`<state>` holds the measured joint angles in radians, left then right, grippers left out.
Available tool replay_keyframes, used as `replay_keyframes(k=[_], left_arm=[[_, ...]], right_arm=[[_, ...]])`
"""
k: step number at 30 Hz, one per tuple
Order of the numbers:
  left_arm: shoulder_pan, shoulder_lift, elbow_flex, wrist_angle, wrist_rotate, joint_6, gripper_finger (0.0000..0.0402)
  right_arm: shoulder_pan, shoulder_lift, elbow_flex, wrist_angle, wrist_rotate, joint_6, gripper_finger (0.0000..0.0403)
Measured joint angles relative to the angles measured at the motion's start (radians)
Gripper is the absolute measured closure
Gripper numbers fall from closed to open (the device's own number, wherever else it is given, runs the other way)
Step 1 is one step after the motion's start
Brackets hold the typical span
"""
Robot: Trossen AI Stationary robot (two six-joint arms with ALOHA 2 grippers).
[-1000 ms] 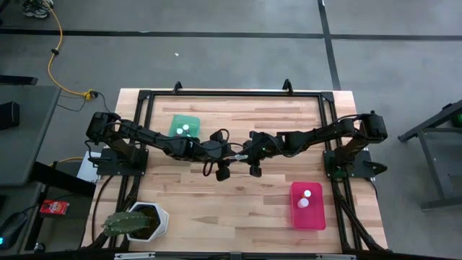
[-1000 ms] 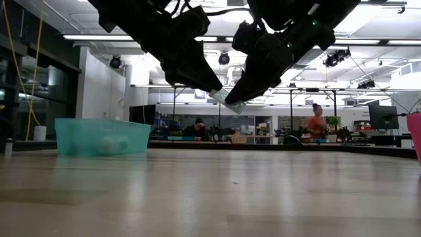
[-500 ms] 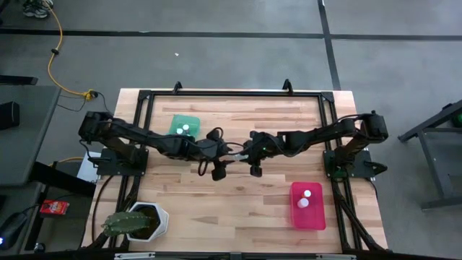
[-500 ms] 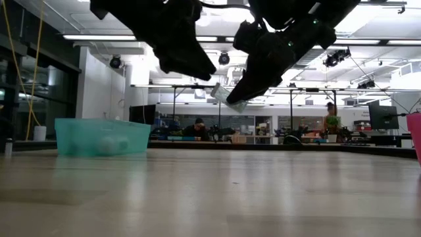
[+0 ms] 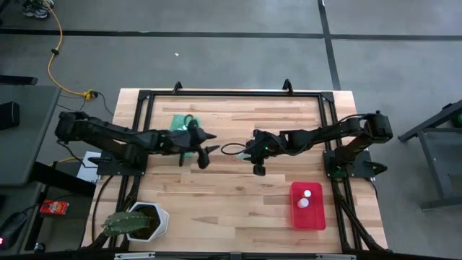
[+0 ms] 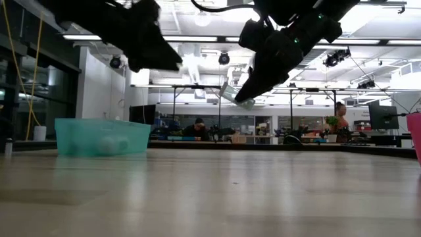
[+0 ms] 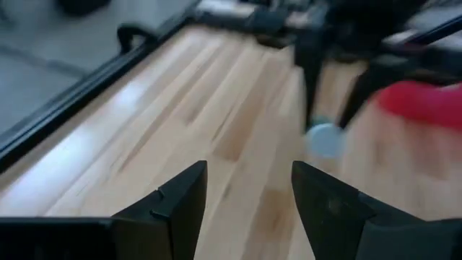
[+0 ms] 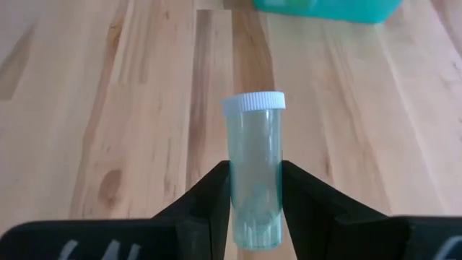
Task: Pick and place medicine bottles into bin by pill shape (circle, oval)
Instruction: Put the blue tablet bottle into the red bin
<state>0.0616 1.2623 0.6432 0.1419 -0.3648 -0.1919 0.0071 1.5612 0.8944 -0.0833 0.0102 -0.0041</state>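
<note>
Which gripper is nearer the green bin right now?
Left. The left gripper hangs open just right of the green bin; the right gripper, holding a bottle, is farther right, near the table's middle.

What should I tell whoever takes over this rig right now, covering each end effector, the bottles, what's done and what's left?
Right end effector: shut on a medicine bottle, held in the air above mid-table.
Left end effector: open and empty, near the green bin.
Green bin: at least one bottle visible inside, count unclear.
Pink bin: two bottles.
No loose bottles show on the table.
Left: drop the held bottle into the bin matching its pill shape, which can't be read here.
</note>
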Motion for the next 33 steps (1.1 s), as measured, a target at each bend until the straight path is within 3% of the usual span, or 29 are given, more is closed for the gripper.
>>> replay_keyframes(k=[5,10,17,27,33], left_arm=[[-0.002,-0.162,-0.174,0.276,0.122,0.075,0.0220],[-0.001,-0.273,-0.305,0.462,0.149,0.099,0.0226],[-0.008,-0.329,-0.338,0.470,0.186,0.117,0.0227],[-0.011,-0.317,-0.338,0.500,0.225,0.159,0.0227],[-0.011,-0.314,-0.338,0.507,0.225,0.159,0.0227]], right_arm=[[0.000,0.000,0.000,0.007,0.013,-0.021,0.0302],[0.000,0.000,0.000,0.027,0.014,-0.040,0.0302],[-0.025,-0.036,-0.088,0.132,0.012,-0.053,0.0302],[-0.062,-0.313,-0.355,0.515,0.013,-0.012,0.0302],[-0.057,-0.360,-0.429,0.656,0.013,-0.019,0.0302]])
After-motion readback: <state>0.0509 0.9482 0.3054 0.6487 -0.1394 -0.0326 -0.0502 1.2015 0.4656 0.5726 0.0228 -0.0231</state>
